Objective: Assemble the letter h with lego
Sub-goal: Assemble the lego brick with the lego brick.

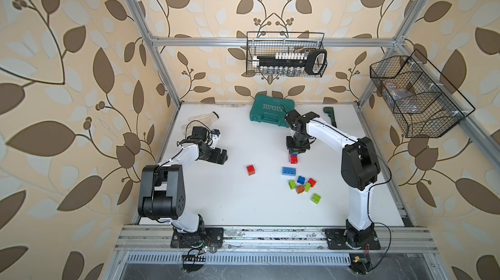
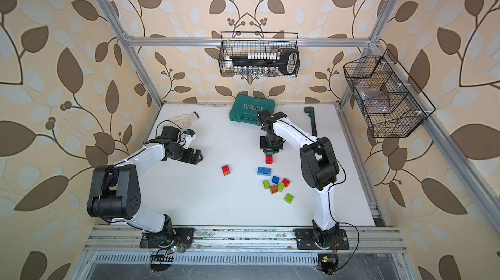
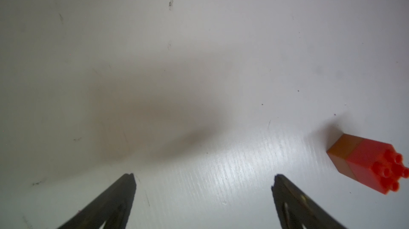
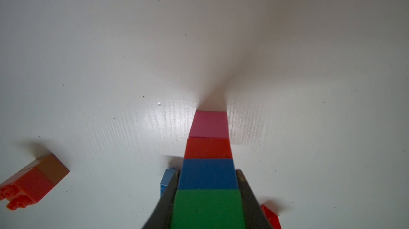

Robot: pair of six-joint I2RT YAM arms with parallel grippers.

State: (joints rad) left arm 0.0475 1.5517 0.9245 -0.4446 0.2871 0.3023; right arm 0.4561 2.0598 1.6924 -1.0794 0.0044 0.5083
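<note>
Right gripper [image 4: 207,172] closed on lego column [image 4: 208,148]; left gripper [image 3: 203,176] open, empty.
In both top views: right arm [image 1: 324,130] bent over, wrist pointing straight down, column right of worktop [image 1: 230,197] centre; left arm [image 1: 184,154] folded near left edge. Left wrist: jaws spread above worktop. Right wrist: fingers [image 4: 250,197] pinch green and blue bricks, pink end down.
</note>
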